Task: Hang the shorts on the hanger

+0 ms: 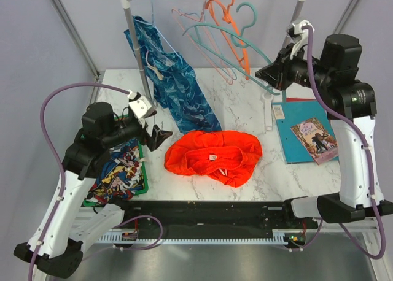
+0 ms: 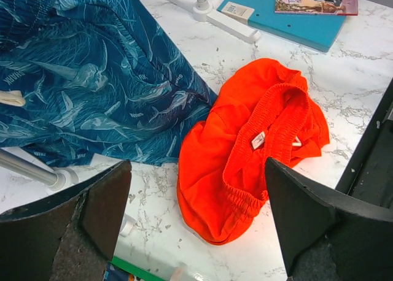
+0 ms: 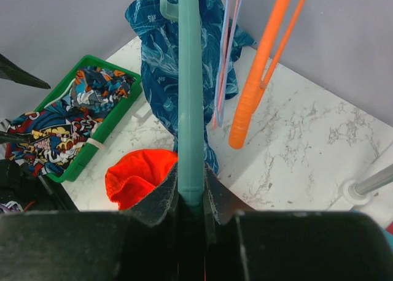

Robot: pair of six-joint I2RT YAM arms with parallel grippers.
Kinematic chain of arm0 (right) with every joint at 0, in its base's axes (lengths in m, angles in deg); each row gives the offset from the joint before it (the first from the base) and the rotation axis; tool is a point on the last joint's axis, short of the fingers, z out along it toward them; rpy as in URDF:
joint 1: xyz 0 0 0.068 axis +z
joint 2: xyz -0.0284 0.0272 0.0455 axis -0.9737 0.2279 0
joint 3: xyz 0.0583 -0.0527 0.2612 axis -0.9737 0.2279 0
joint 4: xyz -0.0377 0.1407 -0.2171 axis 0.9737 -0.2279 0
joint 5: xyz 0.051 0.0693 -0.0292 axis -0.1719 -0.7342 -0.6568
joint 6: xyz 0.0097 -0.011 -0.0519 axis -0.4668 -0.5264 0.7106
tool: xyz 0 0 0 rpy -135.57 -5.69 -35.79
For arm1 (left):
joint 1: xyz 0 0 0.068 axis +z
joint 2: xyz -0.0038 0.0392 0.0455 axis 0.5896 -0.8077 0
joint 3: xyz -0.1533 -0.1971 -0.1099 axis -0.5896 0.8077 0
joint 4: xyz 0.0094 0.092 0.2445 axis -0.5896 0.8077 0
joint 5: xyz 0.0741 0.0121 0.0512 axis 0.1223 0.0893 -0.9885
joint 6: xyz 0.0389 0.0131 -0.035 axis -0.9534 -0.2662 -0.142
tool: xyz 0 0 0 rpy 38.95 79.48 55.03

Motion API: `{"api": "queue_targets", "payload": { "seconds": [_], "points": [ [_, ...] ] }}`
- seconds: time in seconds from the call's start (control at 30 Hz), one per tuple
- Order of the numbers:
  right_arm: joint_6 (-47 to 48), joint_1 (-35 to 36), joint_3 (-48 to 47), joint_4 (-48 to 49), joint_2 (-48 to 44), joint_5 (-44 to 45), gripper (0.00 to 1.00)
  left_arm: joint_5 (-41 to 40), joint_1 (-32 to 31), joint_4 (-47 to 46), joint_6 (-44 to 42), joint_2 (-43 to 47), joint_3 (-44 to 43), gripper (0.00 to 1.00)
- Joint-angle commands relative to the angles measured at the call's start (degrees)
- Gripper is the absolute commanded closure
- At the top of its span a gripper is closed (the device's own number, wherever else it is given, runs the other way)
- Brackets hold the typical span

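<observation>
Shorts [image 1: 214, 157] lie bunched on tabletop [image 1: 239, 112], waistband up, just in front of left hand [image 1: 157, 137]; no contact. Left hand spread wide, holding nothing. Right hand [image 1: 265, 75] closed tight on one arm of teal hanger [image 3: 189, 109], which runs straight out ahead of it. Shorts well below and apart from right hand.

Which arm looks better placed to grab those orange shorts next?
The left arm: its jaws stand open, aimed at the shorts close by, while the right arm has its jaws shut on the teal hanger.
</observation>
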Motion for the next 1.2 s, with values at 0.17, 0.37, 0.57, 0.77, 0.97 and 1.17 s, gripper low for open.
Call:
{"api": "queue_targets", "payload": {
  "seconds": [0.17,0.37,0.57,0.77,0.97,1.17],
  "points": [
    [-4.5,11.2,-6.5,8.9,6.0,12.6,1.00,0.6,0.5,-0.8,2.1,0.4,1.3,0.04],
    [-5.3,14.1,-8.7,10.8,9.7,24.9,1.00,0.1,0.5,-0.7,2.0,0.9,2.0,0.04],
    [-7.2,14.2,-10.8,11.6,11.1,36.3,1.00,0.5,0.6,-1.1,2.3,0.6,2.2,0.04],
    [-7.5,14.0,-7.8,11.9,8.3,44.1,1.00,0.9,0.6,-1.3,2.5,0.1,2.2,0.04],
    [-4.4,12.4,-3.7,11.8,4.6,48.2,1.00,1.1,0.6,-1.3,2.8,0.0,2.0,0.04],
    [-3.5,7.2,-1.3,8.7,2.4,42.1,1.00,2.1,0.6,-1.1,3.1,-0.1,2.1,0.04]
  ]
}}
